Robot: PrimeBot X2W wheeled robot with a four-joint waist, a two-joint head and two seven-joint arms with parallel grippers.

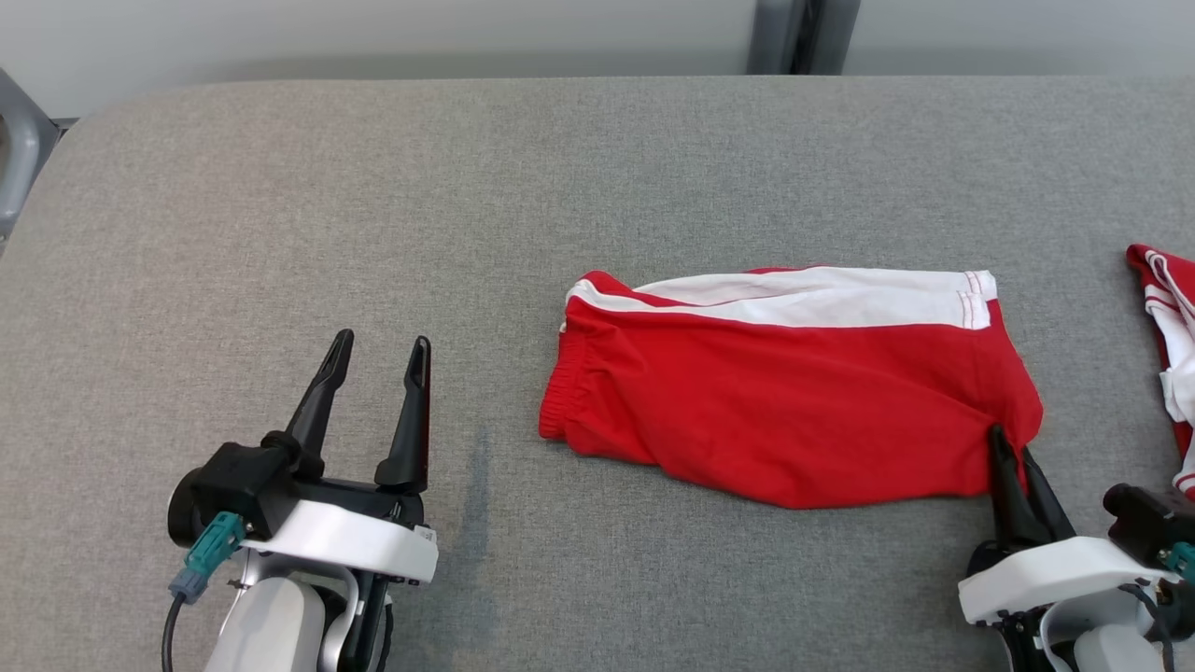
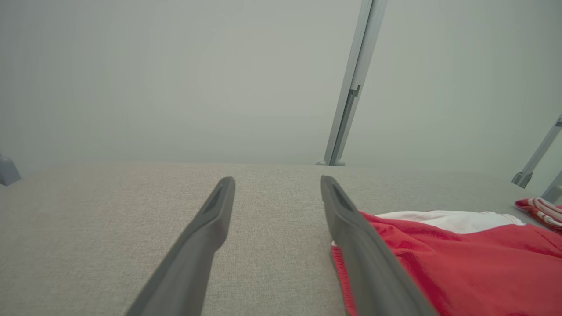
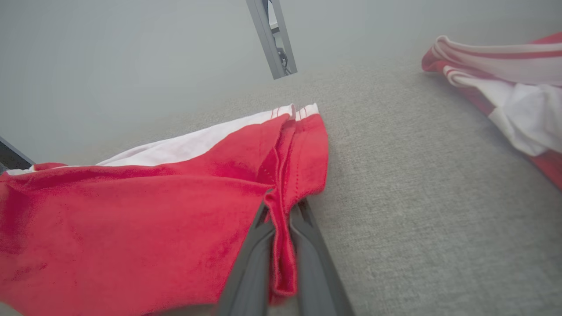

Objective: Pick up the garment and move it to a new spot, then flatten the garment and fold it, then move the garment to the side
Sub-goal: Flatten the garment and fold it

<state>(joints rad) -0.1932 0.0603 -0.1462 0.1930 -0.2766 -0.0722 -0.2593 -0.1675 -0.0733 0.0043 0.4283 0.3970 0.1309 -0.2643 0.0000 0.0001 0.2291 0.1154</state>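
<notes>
Red cotton shorts [image 1: 784,401] with a broad white side stripe lie folded flat on the grey cloth worktop [image 1: 373,187], stretched between the two sets of jaws. The elastic waistband end points toward the left jaws and the leg-hem end toward the right jaws. The white stripe runs along the edge farthest from both.

The right jaws are closed on the near corner of the leg hem. In the right wrist view a ridge of red fabric [image 3: 131,210] runs pinched between the two dark fingers [image 3: 246,272], and the rest of the shorts spreads out to their left. In the head view those fingers [image 1: 1013,485] meet at the hem corner, tips against the cloth.

The left jaws stand open, fingers [image 1: 322,397] spread, with bare worktop [image 2: 88,219] between them. The shorts [image 1: 784,401] lie to their right, apart from them. In the left wrist view the waistband [image 2: 461,263] shows just past the right-hand finger [image 2: 360,245].

A second red-and-white garment [image 1: 1172,345] lies crumpled on the worktop [image 3: 417,197], to the right of the right jaws and apart from the shorts; it also shows in the right wrist view [image 3: 505,87].
</notes>
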